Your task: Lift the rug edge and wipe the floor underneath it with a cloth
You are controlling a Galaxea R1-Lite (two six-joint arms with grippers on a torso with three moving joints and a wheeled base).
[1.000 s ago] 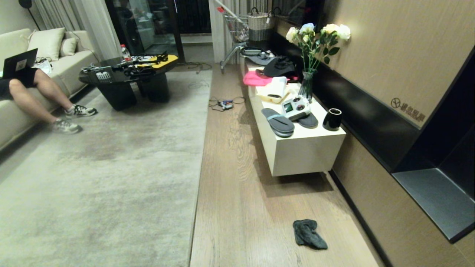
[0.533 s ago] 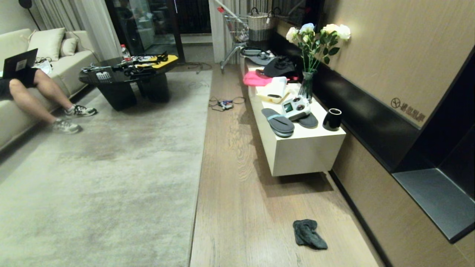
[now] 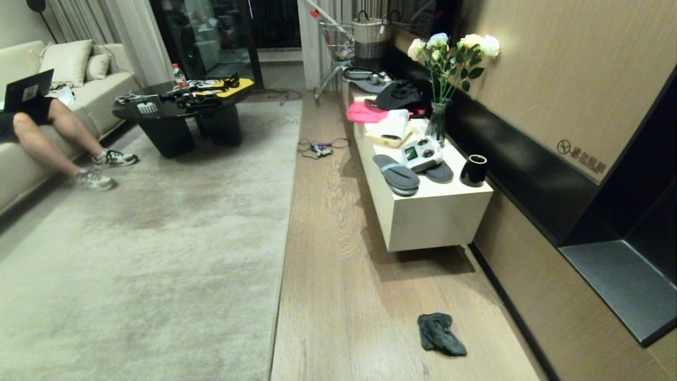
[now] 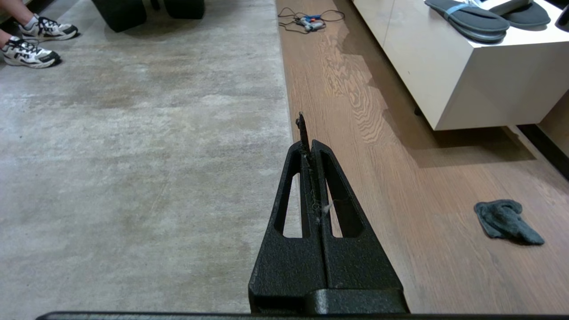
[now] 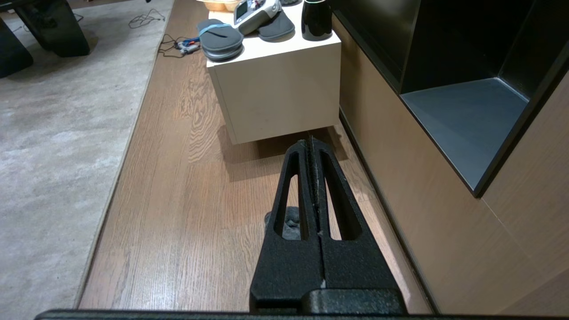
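Small dark grey soft cloth [image 3: 440,333] on oak-look plank floor [image 3: 338,296], right of pale rug edge [image 3: 278,296]. Right jaws [image 5: 313,141] nearer, directly above it; left jaws [image 4: 306,133] over rug border. Both pressed together, empty.

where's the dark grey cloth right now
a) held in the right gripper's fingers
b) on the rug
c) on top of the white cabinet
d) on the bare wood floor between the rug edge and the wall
d: the cloth lies crumpled on the wood floor, apart from the rug edge, nearer than the white cabinet, and neither gripper holds it.
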